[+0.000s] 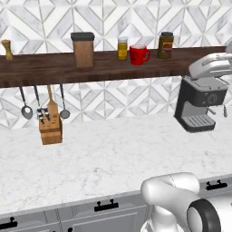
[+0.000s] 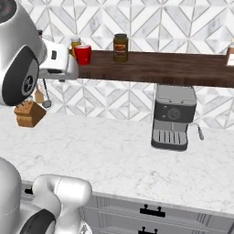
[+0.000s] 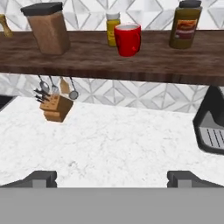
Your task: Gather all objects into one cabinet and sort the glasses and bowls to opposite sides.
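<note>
With its claw (image 3: pixel 112 177) wide open and empty, the robot faced the red mug (image 3: pixel 127 39) on the dark wooden shelf (image 3: pixel 109 61), upper centre, needing a level approach clear of neighbouring jars.

Light was even and fairly bright, diffuse, no clear source. Soft shadow lay under the dark wooden shelf (image 1: pixel 113 68) on the tiled wall, and a faint one beneath the coffee machine (image 2: pixel 172 116). Marble counter (image 1: pixel 108 158) looked pale, nearly washed out, w/ no hard glare. Mild sheen on the robot's white shell in both base views. All pics soft, low-res, edges of the knife block (image 3: pixel 56 107) and jars fuzzy. Hand view slightly tilted; no obvious bending at the borders
</note>
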